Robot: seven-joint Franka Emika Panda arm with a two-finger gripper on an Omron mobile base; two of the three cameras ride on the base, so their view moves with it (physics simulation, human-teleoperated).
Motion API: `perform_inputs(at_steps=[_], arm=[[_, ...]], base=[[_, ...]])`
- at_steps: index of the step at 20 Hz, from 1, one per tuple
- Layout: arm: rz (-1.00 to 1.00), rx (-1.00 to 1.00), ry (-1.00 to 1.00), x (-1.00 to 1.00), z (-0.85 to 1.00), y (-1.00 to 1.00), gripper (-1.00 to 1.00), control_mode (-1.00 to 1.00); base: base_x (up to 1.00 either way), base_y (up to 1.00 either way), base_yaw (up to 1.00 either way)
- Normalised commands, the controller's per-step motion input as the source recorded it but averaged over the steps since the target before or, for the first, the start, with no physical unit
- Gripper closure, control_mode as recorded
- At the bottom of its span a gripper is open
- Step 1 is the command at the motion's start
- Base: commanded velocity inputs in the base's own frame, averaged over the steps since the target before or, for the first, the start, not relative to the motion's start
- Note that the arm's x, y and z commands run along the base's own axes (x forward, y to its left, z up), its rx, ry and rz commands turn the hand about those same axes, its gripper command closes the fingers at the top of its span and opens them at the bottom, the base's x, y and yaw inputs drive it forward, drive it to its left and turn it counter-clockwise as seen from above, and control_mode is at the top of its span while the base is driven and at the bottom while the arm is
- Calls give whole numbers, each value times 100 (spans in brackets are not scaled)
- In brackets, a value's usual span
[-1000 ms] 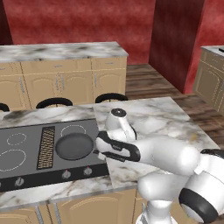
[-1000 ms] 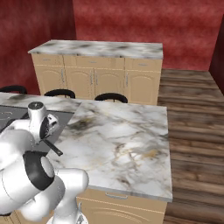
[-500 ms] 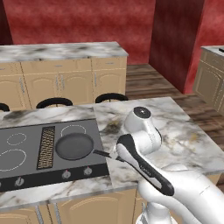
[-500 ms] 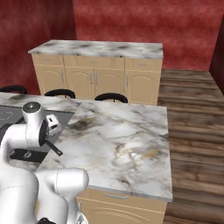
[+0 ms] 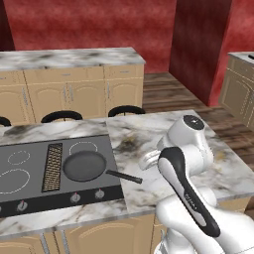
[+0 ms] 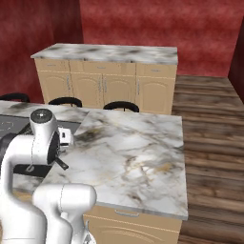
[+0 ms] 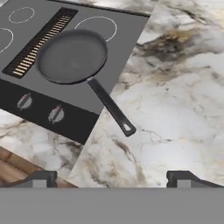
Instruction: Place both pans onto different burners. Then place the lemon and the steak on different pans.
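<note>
A marble counter (image 7: 183, 100) is seen below the tool, with a dark cooktop (image 7: 131, 30) set into it, on which a black pan (image 7: 72, 54) rests.

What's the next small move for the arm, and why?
Probably lift clear and back away: the pan already sits on a cooktop burner, handle over the marble, while the gripper hangs open and empty above the counter.

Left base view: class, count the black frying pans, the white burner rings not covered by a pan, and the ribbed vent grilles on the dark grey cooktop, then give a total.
Round black frying pan with a thin straight handle: 1
Uncovered white burner rings: 3
Ribbed vent grille: 1
Total: 5
</note>
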Motion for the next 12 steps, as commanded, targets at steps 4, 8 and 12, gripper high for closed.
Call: perform_inputs(at_steps=[4, 8, 12], arm=[[-28, 0, 12, -34, 40, -11, -100, -100], [-27, 0, 21, -33, 41, -3, -100, -100], [-26, 0, 24, -36, 30, 0, -100, -100]], base=[[0, 0, 0], [0, 0, 0], [0, 0, 0]])
